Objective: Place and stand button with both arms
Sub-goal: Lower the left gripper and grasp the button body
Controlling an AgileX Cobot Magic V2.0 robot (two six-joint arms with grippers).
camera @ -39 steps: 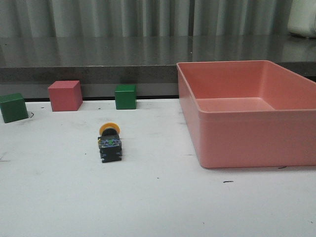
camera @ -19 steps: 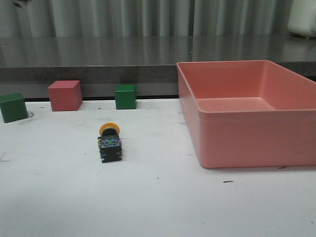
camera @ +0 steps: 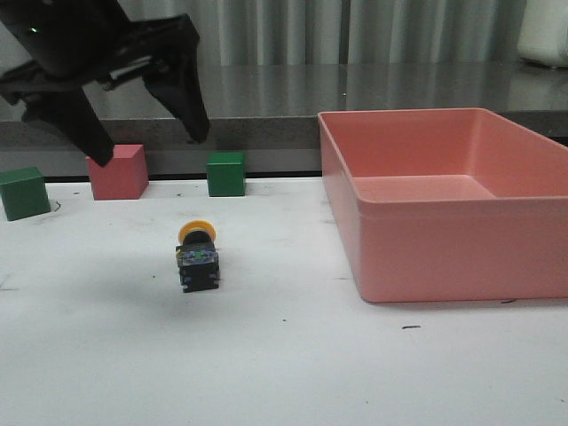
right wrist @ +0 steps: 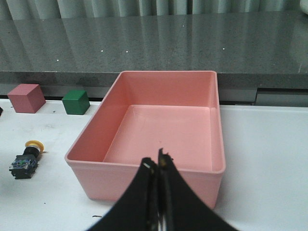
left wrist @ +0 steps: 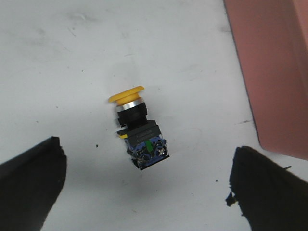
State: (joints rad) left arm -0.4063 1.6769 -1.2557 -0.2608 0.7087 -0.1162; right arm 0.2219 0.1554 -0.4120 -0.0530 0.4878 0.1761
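The button lies on its side on the white table, yellow cap toward the back, dark base toward the front. It also shows in the left wrist view and in the right wrist view. My left gripper hangs high above and behind the button, open and empty. In the left wrist view the left gripper has its fingers spread wide, with the button lying just ahead of the gap. My right gripper is shut and empty, in front of the pink bin; it is out of the front view.
A large pink bin stands on the right, also in the right wrist view. A pink-red cube and two green cubes sit along the back left. A grey counter runs behind the table.
My left arm has come into the front view from the upper left with its gripper open. The button and cubes have not moved.
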